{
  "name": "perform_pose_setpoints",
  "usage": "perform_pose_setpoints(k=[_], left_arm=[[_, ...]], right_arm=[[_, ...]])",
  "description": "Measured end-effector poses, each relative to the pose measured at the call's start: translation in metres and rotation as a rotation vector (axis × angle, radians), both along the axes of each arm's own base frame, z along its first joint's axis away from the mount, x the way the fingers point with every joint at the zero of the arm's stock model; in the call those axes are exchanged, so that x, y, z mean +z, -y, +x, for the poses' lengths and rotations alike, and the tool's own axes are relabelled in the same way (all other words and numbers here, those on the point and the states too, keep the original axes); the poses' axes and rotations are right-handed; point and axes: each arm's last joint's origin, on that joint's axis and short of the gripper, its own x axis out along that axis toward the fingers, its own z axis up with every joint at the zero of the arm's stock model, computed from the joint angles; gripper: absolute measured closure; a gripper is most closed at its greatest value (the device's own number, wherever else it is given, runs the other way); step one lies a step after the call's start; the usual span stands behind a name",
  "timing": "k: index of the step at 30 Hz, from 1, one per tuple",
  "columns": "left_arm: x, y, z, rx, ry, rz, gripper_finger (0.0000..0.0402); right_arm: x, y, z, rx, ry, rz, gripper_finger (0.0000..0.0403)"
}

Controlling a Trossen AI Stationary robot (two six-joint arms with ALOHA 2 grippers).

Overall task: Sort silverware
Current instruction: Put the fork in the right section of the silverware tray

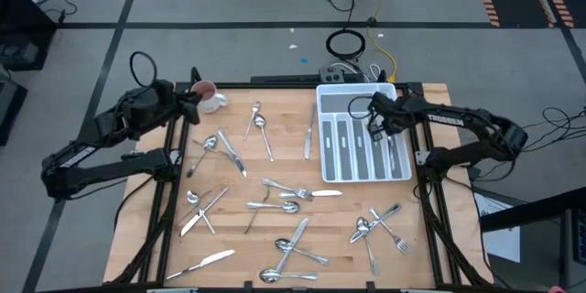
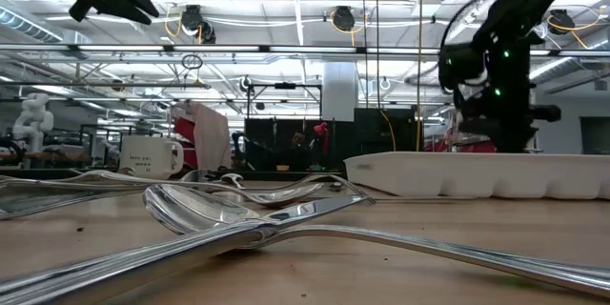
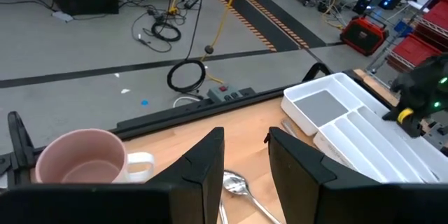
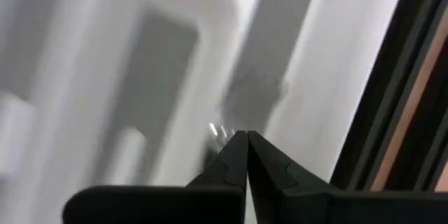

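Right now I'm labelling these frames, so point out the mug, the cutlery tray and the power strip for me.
mug [image 3: 73, 157]: left wrist view, on its pink inside wall.
cutlery tray [image 1: 333, 99]: high view, on the bare wide compartment at its far end.
power strip [image 3: 229, 94]: left wrist view, on its top face.

The high view looks straight down from well above, taking in the whole desk [image 1: 275, 229] and some floor. The low view sits at desk height, very close to a spoon [image 2: 205, 214], facing level across to the tray [image 2: 477, 173] and room beyond. The left wrist view looks forward over the mug [image 3: 80, 157] toward the tray [image 3: 364, 122], shared with the other views. The right wrist view looks into the tray [image 4: 168, 63] from very near.
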Motion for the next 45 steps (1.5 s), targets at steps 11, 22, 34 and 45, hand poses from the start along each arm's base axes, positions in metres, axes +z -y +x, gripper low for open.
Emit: perform_pose_setpoints(k=[11, 22, 34, 45], left_arm=[[-0.012, -0.016, 0.038, -0.109, -0.041, -0.133, 0.0284], [-0.063, -0.056, 0.117, -0.083, -0.108, -0.372, 0.0284], [-0.117, -0.082, 0.156, -0.053, -0.34, -0.475, 0.0284], [-0.138, -0.127, 0.172, -0.019, -0.402, -0.541, 0.0236]], right_arm=[[0.113, 0.001, 0.019, 0.211, 0.312, -0.263, 0.0403], [0.172, -0.01, 0.01, 0.361, 0.398, -0.292, 0.038], [0.164, -0.016, -0.001, 0.411, 0.231, -0.215, 0.0276], [0.164, -0.014, -0.002, 0.458, 0.206, -0.236, 0.0225]])
